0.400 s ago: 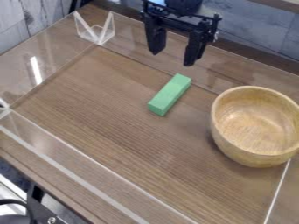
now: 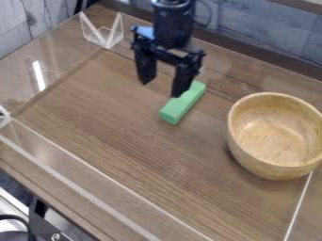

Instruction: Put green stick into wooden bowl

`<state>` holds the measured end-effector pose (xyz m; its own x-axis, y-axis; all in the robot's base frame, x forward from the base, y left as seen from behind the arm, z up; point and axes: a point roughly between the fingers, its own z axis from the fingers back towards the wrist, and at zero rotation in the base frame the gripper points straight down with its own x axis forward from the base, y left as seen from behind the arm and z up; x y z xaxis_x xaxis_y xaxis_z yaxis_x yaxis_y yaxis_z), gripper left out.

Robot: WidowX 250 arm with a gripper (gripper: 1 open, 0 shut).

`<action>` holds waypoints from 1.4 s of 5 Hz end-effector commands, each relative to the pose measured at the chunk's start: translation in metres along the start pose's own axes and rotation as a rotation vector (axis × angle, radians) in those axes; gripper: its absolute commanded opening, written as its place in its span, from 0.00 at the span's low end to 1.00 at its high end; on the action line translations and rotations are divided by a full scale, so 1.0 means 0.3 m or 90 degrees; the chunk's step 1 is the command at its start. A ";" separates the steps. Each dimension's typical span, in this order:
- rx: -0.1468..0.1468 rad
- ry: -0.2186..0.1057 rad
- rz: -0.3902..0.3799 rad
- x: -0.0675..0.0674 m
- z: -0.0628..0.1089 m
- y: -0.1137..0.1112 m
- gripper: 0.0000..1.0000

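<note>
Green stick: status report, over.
Gripper open, pointing down above the green stick. Stick flat on the table, not gripped. Wooden bowl empty. Nothing between them.

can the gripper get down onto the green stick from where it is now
Probably yes. The gripper is open, points down, and hangs right over the far end of the green stick. Nothing lies between them, and the wooden bowl sits apart to the side.

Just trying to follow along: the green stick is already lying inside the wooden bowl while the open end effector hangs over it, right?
Not quite. The camera view shows the green stick lying on the wooden table, left of the wooden bowl, which holds nothing. The rest stands: the open end effector hangs over the stick's far end.
</note>
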<state>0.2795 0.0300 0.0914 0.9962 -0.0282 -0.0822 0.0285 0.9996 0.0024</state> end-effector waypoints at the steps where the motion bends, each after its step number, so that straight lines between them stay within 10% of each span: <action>1: 0.001 -0.039 -0.015 0.047 -0.005 -0.016 1.00; 7: -0.020 -0.085 0.104 0.170 -0.132 0.026 1.00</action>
<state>0.3188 0.0325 0.0325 0.9921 0.1254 -0.0062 -0.1255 0.9918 -0.0237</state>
